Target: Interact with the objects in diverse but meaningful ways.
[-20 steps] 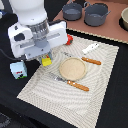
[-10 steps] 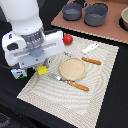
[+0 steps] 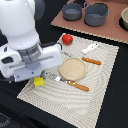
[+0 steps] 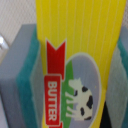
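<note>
1. Striped beige matting [image 3: 95,100] covers the dark work surface, and a brown board at the far edge carries two grey pots [image 3: 87,12].
2. On the mat sit a tan round plate [image 3: 73,68], a wooden-handled utensil [image 3: 91,61] just beyond it and another [image 3: 75,85] at its near side.
3. A shiny red pepper-like vegetable [image 3: 67,38] lies near the mat's far corner, and a white elongated piece [image 3: 90,48] rests toward the exterior view's right of it, well apart from the arm.
4. The Panda's bulky white wrist hangs over the mat's edge on the exterior view's left, hiding most of what is beneath it; only a yellow corner of the butter box [image 3: 38,81] peeks out under the housing.
5. The wrist view fills with that yellow box [image 4: 80,55], its red "BUTTER" label and cow print plain to read, with a grey-and-teal finger pad [image 4: 22,80] pressed to one side and the other pad edging in on the opposite side.
6. The gripper [image 4: 75,70] therefore appears clamped across the box's two broad faces.
7. Whether the box is resting on the mat or lifted just clear of it cannot be told from either view.
8. The step in hand looks like a pick or carry of the butter box.
9. The next move would likely call for keeping the grip firm while clearing the mat, then choosing an open spot away from the plate and cutlery to set it down.
</note>
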